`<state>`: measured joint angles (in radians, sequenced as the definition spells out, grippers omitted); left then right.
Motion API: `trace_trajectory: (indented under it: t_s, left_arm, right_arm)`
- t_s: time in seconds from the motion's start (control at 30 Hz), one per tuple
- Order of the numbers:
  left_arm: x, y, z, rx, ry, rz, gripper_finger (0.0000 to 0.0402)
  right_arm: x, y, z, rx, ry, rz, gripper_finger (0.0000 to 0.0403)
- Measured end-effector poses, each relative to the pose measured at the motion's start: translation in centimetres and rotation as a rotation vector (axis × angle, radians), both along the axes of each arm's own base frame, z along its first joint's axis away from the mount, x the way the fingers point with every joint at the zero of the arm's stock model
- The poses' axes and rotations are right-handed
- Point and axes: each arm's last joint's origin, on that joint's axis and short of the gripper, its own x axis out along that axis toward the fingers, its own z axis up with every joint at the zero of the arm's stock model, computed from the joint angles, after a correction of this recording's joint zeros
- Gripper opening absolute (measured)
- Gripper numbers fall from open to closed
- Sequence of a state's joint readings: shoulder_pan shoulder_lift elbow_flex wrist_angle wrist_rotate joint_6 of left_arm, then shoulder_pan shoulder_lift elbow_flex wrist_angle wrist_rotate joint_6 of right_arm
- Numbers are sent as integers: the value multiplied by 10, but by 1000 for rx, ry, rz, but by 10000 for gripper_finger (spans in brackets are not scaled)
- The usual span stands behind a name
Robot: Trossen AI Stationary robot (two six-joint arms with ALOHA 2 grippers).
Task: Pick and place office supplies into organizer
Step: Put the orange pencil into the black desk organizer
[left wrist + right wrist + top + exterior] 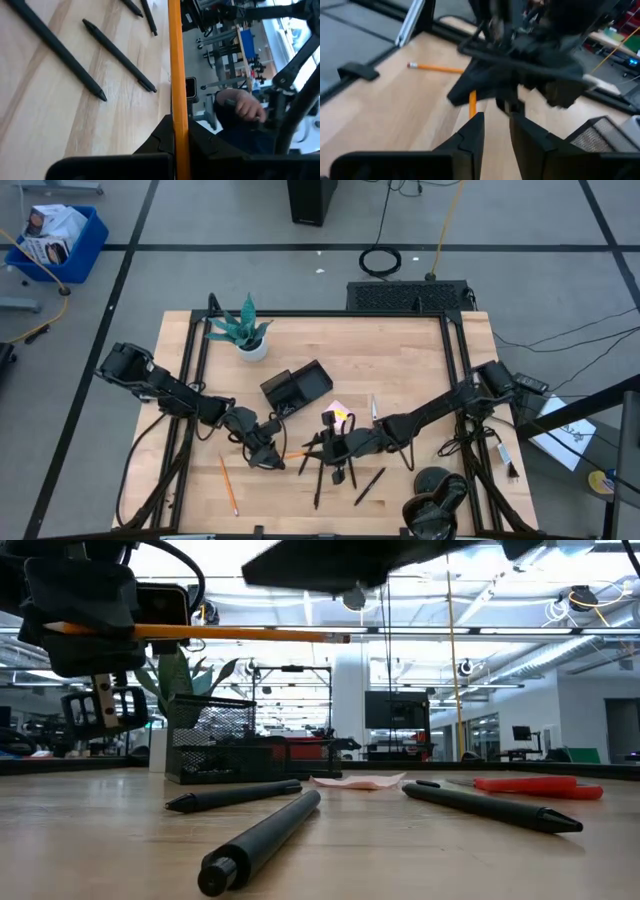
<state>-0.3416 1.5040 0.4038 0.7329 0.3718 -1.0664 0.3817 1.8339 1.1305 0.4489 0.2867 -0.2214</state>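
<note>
Second orange pencil [228,485] is seen flat on the bench [400,360]. Left gripper [268,455], fingers clenched on an orange pencil [200,633], is held above it. Organizer [297,388] lies behind. Right gripper [322,450], fingers released, is hung over black pens [345,477].

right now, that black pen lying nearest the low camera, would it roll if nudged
Probably. The black pen looks round-barrelled and lies flat on the bare wooden table, so a sideways nudge would likely roll it. It looks stiff and light; the clip near its button end could stop it.
</note>
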Motion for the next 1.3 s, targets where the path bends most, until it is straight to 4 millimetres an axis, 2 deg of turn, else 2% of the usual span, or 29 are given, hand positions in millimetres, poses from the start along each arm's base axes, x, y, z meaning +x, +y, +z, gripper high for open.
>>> trace_trajectory:
  t_s: [0.17, 0.4, 0.53, 0.67, 0.8, 0.87, 0.97, 1.03, 1.2, 1.3]
  left_arm:
    - [0, 0, 0, 104, -85, -17, 8]
    - [3, 0, 3, 236, -208, 34, 9]
    - [5, 0, 10, 272, -318, 57, 9]
    - [7, 0, 17, 293, -412, 79, 14]
    - [8, 2, 20, 324, -464, 98, 7]
    - [9, 4, 20, 338, -464, 108, 10]
    - [11, 10, 20, 345, -462, 134, 18]
    - [12, 14, 20, 349, -461, 151, 14]
    - [15, 19, 24, 345, -496, 183, 13]
    - [15, 20, 26, 346, -517, 189, 19]
  right_arm:
    - [-8, -3, 31, 58, -83, -8, 95]
    - [-31, -14, 48, 150, -251, -39, 98]
    - [-51, -22, 39, 207, -397, -37, 98]
    - [-80, -34, 27, 284, -573, -31, 103]
    - [-110, -46, 7, 345, -665, -28, 118]
    - [-118, -50, 0, 404, -651, -28, 132]
    - [-116, -52, -8, 478, -588, -40, 163]
    - [-107, -52, -9, 532, -573, -41, 190]
    - [-97, -51, -10, 539, -565, -36, 259]
    - [-95, -53, -13, 556, -540, -50, 282]
